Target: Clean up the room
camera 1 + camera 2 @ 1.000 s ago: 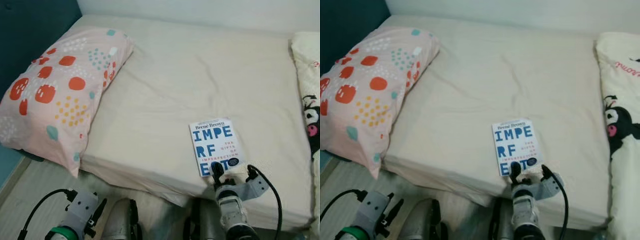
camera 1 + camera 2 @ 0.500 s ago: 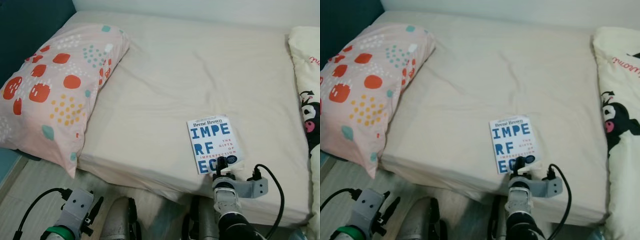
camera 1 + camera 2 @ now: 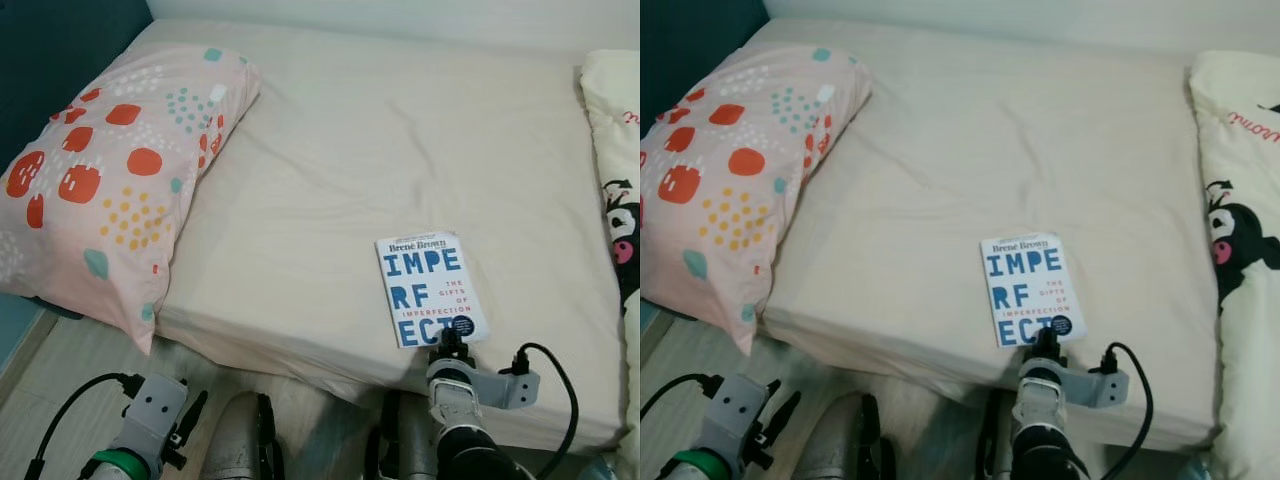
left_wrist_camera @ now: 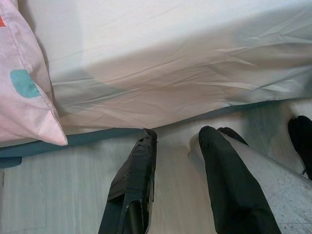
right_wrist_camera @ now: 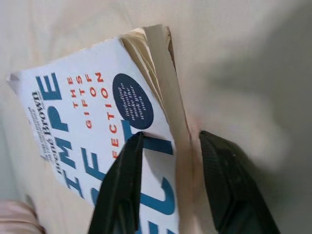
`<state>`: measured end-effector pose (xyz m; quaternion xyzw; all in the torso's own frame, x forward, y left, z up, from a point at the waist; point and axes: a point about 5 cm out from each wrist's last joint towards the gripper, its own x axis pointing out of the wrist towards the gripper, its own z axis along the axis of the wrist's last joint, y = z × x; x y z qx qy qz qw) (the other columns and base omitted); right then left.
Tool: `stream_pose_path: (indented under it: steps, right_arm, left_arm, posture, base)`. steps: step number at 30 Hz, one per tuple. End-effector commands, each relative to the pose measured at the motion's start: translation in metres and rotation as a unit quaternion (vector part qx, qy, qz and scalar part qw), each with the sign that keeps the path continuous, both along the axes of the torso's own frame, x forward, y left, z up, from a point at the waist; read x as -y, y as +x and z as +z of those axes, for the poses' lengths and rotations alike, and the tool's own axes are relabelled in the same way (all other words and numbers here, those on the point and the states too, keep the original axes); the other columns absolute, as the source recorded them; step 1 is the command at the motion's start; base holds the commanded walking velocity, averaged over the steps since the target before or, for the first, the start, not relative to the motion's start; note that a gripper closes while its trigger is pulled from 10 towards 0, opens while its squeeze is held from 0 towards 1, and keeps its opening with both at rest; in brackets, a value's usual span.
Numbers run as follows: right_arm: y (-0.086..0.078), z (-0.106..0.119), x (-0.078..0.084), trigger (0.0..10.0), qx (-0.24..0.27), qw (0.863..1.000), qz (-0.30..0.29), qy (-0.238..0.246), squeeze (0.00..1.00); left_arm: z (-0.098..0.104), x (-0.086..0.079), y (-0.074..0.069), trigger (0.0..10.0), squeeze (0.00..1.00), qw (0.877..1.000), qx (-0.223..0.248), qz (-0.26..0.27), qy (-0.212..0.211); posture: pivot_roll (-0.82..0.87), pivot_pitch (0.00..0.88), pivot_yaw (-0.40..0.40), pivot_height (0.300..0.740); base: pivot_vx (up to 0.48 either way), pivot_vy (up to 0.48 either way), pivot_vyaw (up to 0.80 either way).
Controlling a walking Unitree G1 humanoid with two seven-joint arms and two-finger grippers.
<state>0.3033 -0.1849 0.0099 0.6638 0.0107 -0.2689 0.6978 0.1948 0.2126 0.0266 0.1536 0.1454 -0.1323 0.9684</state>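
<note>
A white paperback book (image 3: 430,288) with big blue letters lies flat on the beige bed (image 3: 400,130), close to its near edge. My right gripper (image 3: 449,340) reaches up from below to the book's near edge. In the right wrist view the right gripper (image 5: 168,141) is open, one finger over the book (image 5: 97,126) cover and the other on the sheet beside the page edge. My left gripper (image 4: 178,136) hangs low over the floor beside the bed, open and holding nothing.
A pink pillow (image 3: 110,180) with red and yellow spots covers the bed's left end, against a dark teal headboard (image 3: 50,50). A cream blanket (image 3: 620,200) with a black cartoon figure lies along the right edge. Pale wood floor (image 4: 48,195) runs beside the mattress.
My right gripper has barely shifted at the book's near edge, and its wrist has rolled. The left arm has stayed low.
</note>
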Motion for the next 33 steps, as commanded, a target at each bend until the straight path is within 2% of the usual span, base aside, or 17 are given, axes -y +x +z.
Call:
stream_pose_path:
  steps: [1,8,16,18,20,23,24,27,28,30,31,32,33]
  right_arm:
    - [-0.009,-0.013,-0.011,0.0,-0.022,0.999,0.001,0.039,0.00]
    - [0.002,-0.002,-0.012,0.0,0.033,0.996,0.001,0.078,0.00]
    - [0.013,0.012,-0.009,0.0,0.078,0.994,0.040,0.070,0.00]
    - [0.020,0.022,-0.003,0.0,0.105,0.991,0.062,0.050,0.00]
    - [0.022,0.025,-0.001,0.0,0.115,0.990,0.068,0.043,0.00]
    - [0.030,0.045,0.010,0.0,0.170,0.982,0.077,0.022,0.00]
    - [0.030,0.045,0.010,0.0,0.170,0.982,0.077,0.022,0.00]
    - [0.038,0.069,0.011,0.0,0.226,0.968,0.105,-0.029,0.00]
    - [0.038,0.069,0.011,0.0,0.226,0.968,0.105,-0.029,0.00]
    - [0.041,0.082,0.006,0.0,0.244,0.956,0.139,-0.086,0.00]
    - [0.041,0.082,0.006,0.0,0.244,0.956,0.139,-0.086,0.00]
    - [0.041,0.087,-0.003,0.0,0.245,0.942,0.176,-0.146,0.00]
    - [0.040,0.089,-0.006,0.0,0.244,0.936,0.190,-0.169,0.00]
  left_arm:
    - [-0.005,-0.005,-0.007,10.0,0.00,1.000,-0.018,0.009,0.002]
    - [-0.004,-0.003,-0.002,10.0,0.00,1.000,-0.013,0.013,-0.003]
    - [-0.004,0.003,0.011,10.0,0.00,1.000,-0.001,0.023,-0.015]
    - [-0.002,0.008,0.022,10.0,0.00,0.999,0.009,0.027,-0.025]
    - [-0.002,0.009,0.026,10.0,0.00,0.999,0.012,0.028,-0.028]
    - [0.007,0.019,0.049,10.0,0.00,0.998,0.039,0.033,-0.048]
    - [0.007,0.019,0.049,10.0,0.00,0.998,0.039,0.033,-0.048]
    - [0.021,0.026,0.071,10.0,0.00,0.995,0.070,0.041,-0.063]
    - [0.021,0.026,0.071,10.0,0.00,0.995,0.070,0.041,-0.063]
    - [0.029,0.030,0.082,10.0,0.00,0.993,0.087,0.046,-0.063]
    - [0.029,0.030,0.082,10.0,0.00,0.993,0.087,0.046,-0.063]
    - [0.035,0.032,0.091,10.0,0.00,0.991,0.095,0.062,-0.073]
    - [0.038,0.034,0.095,10.0,0.00,0.989,0.098,0.071,-0.081]
  posture:
    - [0.19,0.262,0.140,0.626]
    - [0.18,0.244,0.130,0.626]
    - [0.15,0.189,0.108,0.626]
    - [0.12,0.146,0.100,0.626]
    - [0.12,0.146,0.100,0.626]
    - [0.09,0.096,0.095,0.626]
    - [0.09,0.096,0.095,0.626]
    - [0.06,0.054,0.098,0.626]
    - [0.06,0.054,0.098,0.626]
    - [0.05,0.027,0.104,0.626]
    - [0.05,0.027,0.104,0.626]
    - [0.04,0.009,0.109,0.626]
    - [0.04,0.009,0.109,0.626]
  base:
    - [0.000,0.000,0.00]
    - [0.000,0.000,0.00]
    - [0.000,0.000,0.00]
    - [0.000,0.000,0.00]
    - [0.000,0.000,0.00]
    - [0.000,0.000,0.00]
    - [0.000,0.000,0.00]
    - [0.000,0.000,0.00]
    - [0.000,0.000,0.00]
    - [0.000,0.000,0.00]
    - [0.000,0.000,0.00]
    - [0.000,0.000,0.00]
    - [0.000,0.000,0.00]
